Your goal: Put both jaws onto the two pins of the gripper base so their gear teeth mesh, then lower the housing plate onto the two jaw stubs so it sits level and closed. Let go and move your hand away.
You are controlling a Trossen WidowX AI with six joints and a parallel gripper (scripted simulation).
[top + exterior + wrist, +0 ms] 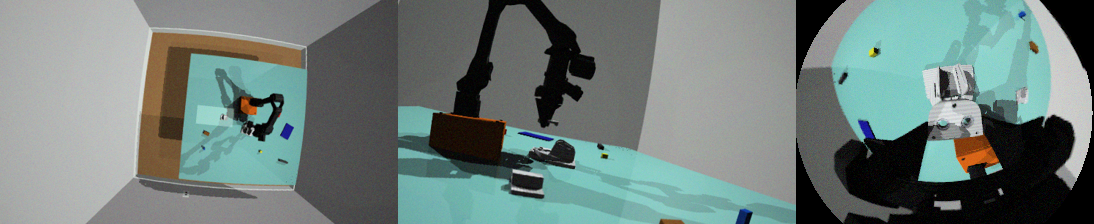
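Grey plate (554, 122) (955, 119) clamped in the claw (549, 124) (953, 121).
Below the claw, apart from it, the gripper base (563, 163) (930, 82) stands on the table (227, 161) (603, 190) (911, 30); one grey-white piece (223, 117) (527, 183) (1022, 95) lies well beside.

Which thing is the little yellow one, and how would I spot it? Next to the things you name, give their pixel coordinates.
Find the big blue-green table top (219, 161) (632, 176) (906, 30), then the flat dark-blue slab (287, 131) (535, 136) (866, 129). The small yellow block (260, 151) (604, 156) (873, 52) lies beyond it, near a dark bar (282, 161) (600, 146) (843, 78). Only this block is yellow.
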